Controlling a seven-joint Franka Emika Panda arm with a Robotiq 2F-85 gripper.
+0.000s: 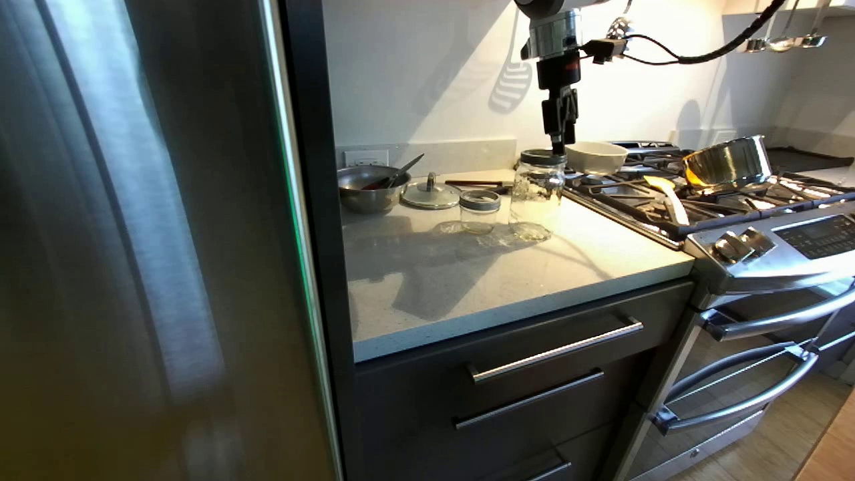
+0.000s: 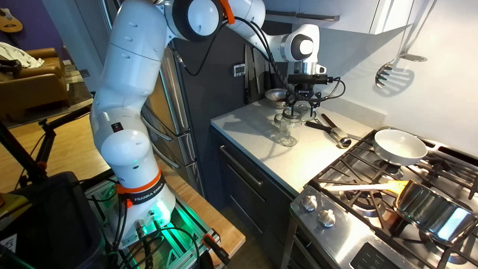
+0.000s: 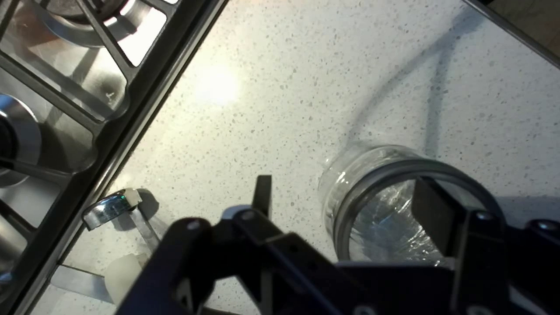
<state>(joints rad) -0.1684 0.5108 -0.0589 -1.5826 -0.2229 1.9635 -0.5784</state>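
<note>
While my gripper (image 3: 344, 194) hangs at the mouth of the tall glass jar (image 2: 288, 130), its jaws stand wide apart with nothing held: the inner finger (image 3: 437, 218) overlaps the mouth, and the outer finger (image 3: 262, 194) lies outside the dark rim (image 3: 343, 232). The jar stands upright on the countertop (image 1: 534, 267), below the jaws. I judge it stiff, breakable, fairly light if nothing is in it, and slippery along its smooth wall. The rim seems my surest hold, either pinched at its edge between the two fingers or spanned gently across the neck.

The wrist view lets me look down through the mouth to glinting glass and places the jaws off-centre over the rim; the height of the inner fingertip relative to the rim I cannot tell. In an exterior view, the small glass jar (image 1: 479, 219), missing from the wrist view, stands just beside the tall one, with a pot lid (image 1: 427, 198) farther from the jaws. An exterior view also separates both fingers and shows the dark-handled utensils (image 2: 319, 126) on the outer finger's side, whose handles the gripper masks in the wrist view.
</note>
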